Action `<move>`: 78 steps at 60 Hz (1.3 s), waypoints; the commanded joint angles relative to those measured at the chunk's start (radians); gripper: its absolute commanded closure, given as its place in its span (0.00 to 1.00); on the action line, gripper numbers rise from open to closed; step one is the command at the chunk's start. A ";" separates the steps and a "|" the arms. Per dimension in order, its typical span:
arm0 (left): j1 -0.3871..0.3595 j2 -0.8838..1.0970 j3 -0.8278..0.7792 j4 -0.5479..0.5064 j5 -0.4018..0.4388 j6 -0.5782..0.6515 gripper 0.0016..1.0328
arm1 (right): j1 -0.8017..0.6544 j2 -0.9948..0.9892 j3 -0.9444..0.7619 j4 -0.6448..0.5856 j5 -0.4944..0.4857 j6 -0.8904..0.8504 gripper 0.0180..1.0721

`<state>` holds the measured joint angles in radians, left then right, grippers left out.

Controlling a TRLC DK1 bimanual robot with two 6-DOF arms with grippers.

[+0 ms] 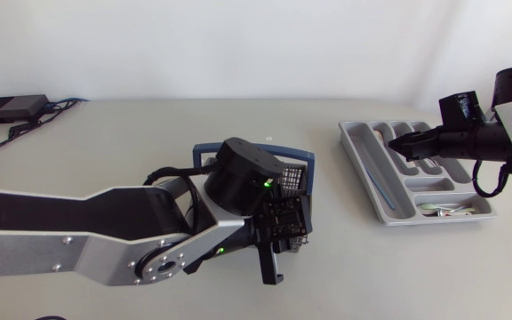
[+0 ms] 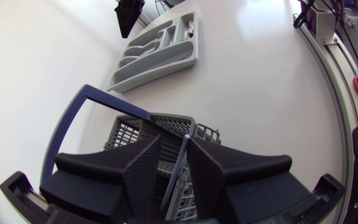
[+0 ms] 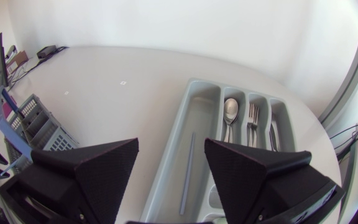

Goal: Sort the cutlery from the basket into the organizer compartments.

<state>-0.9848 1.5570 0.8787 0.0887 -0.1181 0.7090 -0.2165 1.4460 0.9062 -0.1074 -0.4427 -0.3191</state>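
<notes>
The grey wire basket [image 2: 129, 127] with its blue handle [image 2: 73, 118] stands near the middle of the tabletop [image 1: 132, 142], and the left arm comes in from the side and bends down over it. The left gripper [image 2: 174, 142] hangs right above the basket's compartments with its jaws a narrow way apart. A slim blue-grey utensil handle [image 2: 174, 171] stands up out of the basket and slants across the gap between them. The gap looks wider than the handle, so the jaws are not pinching it. The grey organizer [image 1: 356, 142] lies well apart from the basket, toward the right arm's side of the tabletop. The right gripper [image 3: 171, 144] hovers over it with its jaws spread wide and nothing between them. Below that gripper, a thin blue-grey piece [image 3: 188, 168] lies lengthwise in the organizer's long outer compartment. A spoon [image 3: 230, 111] lies in the next compartment and a fork [image 3: 252, 117] in the one beside that. In the head view a few pale pieces [image 1: 443, 211] rest in the short crosswise compartment at the organizer's near end, too small to name.
</notes>
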 commanded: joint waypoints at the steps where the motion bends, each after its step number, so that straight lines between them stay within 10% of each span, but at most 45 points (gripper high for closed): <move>1: 0.006 0.025 -0.020 0.013 -0.008 0.021 0.85 | 0.016 -0.039 -0.043 0.005 0.007 -0.012 0.27; 37: 0.054 -0.123 -0.076 0.032 0.001 -0.014 0.97 | 0.137 -0.219 -0.119 -0.051 0.065 -0.011 0.27; 78: 0.167 -0.399 0.034 -0.067 0.196 -0.279 0.97 | 0.502 -0.558 -0.211 -0.209 0.039 -0.029 0.27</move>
<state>-0.8417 1.1828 0.8631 0.0315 0.0566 0.4938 0.2531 0.9146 0.7193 -0.2935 -0.3962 -0.3416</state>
